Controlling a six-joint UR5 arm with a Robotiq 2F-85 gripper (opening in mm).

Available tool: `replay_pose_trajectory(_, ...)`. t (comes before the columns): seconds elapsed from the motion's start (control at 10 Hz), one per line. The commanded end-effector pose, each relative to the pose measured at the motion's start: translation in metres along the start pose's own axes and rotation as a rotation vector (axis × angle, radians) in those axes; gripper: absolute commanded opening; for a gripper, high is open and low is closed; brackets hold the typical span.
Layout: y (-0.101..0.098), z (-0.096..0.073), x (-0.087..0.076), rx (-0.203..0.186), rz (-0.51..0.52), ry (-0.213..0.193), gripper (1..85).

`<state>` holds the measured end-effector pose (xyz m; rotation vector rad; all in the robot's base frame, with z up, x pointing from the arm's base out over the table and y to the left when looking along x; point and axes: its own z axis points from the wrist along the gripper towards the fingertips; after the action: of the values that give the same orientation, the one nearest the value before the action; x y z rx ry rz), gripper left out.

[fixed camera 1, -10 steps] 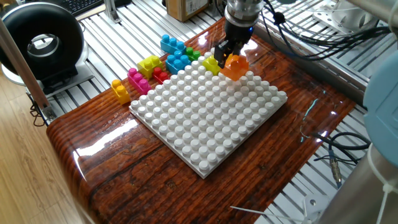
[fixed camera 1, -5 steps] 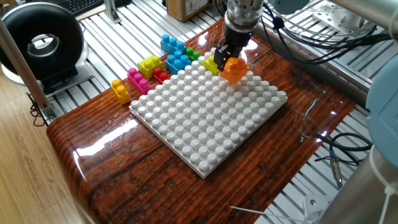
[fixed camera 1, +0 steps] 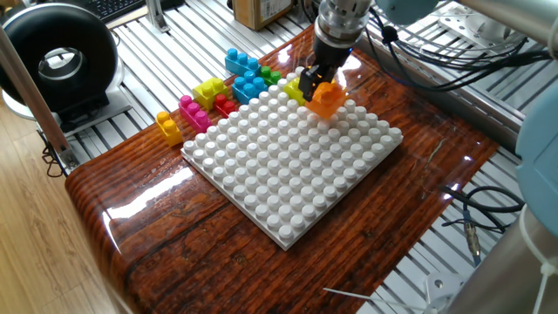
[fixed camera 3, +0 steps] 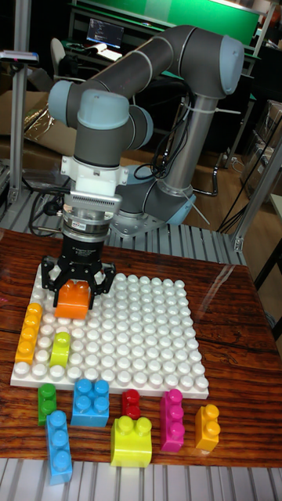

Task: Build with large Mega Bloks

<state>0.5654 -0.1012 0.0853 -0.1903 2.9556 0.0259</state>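
Fixed view: gripper (fixed camera 1: 317,85) pointing down over the far corner of the white studded baseplate (fixed camera 1: 288,161), fingers clamped on an orange brick (fixed camera 1: 326,97) at that far edge; whether the brick is seated on the studs or just above them, impossible to tell from here. Just beside it on the plate edge, a lime brick (fixed camera 1: 295,90). Off the plate along its far left side, on the glossy wooden table (fixed camera 1: 174,253): two blue bricks (fixed camera 1: 245,74), a green brick (fixed camera 1: 271,77) near them, a yellow-green brick (fixed camera 1: 209,91), a red brick (fixed camera 1: 226,105), a magenta brick (fixed camera 1: 193,113) and a small orange-yellow brick (fixed camera 1: 168,127) at the left end. Black round device (fixed camera 1: 59,63) on the slatted bench to the left. Tall fixed view: grey arm (fixed camera 3: 149,59) curving down to the gripper (fixed camera 3: 77,293), dark fingers (fixed camera 3: 52,288) either side of the orange brick (fixed camera 3: 74,299), closed on it above the left part of the baseplate (fixed camera 3: 141,337). On the plate's left edge, a long yellow-orange brick (fixed camera 3: 29,332) and, beside it, the lime brick (fixed camera 3: 60,348). In front of the plate, in a row on the wood: green brick (fixed camera 3: 47,402), tall blue brick (fixed camera 3: 58,445), wide blue brick (fixed camera 3: 91,401), red brick (fixed camera 3: 131,404), yellow-green brick (fixed camera 3: 131,440), magenta brick (fixed camera 3: 171,419), orange-yellow brick (fixed camera 3: 207,427).
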Motion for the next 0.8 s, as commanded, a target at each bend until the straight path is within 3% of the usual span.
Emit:
replay_pose_trajectory(0.0, 0.002, 0.007, -0.007, -0.011, 0.006, -0.029, 1.0)
replay_pose_trajectory(0.7, 0.004, 0.026, -0.005, 0.000, 0.006, -0.052, 1.0)
